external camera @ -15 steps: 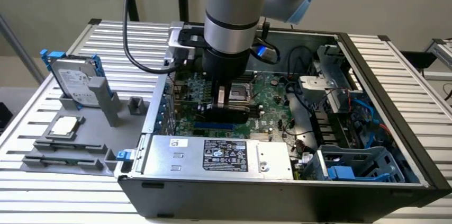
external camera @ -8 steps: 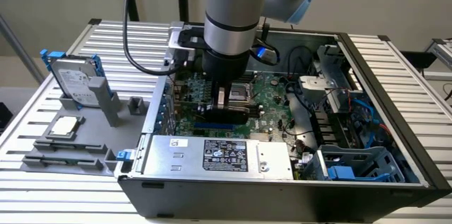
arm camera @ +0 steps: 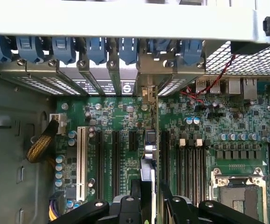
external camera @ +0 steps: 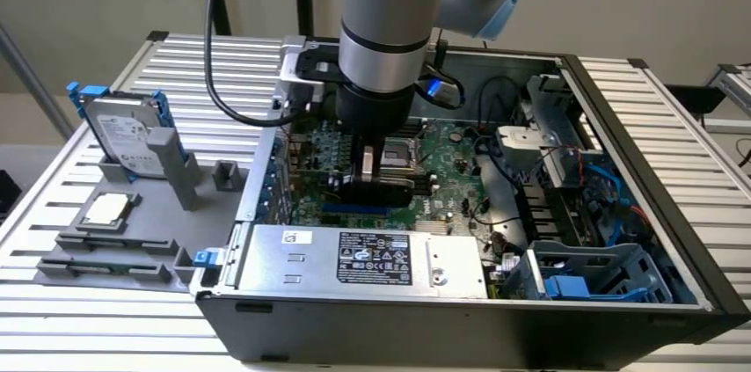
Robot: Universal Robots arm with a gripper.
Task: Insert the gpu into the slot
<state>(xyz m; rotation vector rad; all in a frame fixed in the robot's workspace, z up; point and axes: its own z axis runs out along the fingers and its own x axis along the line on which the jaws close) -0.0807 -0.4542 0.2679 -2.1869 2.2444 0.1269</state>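
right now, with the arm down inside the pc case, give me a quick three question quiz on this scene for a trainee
1. True or false: the end effector is closed on the gpu.
2. In the exterior view, what sits between the blue slot and the near wall of the case? A) the silver power supply box B) a keyboard C) a cooling fan
3. Where is the hard drive?
Key: 1 true. 2 A. 3 Outside the case, standing upright in a grey holder on the exterior view's left.
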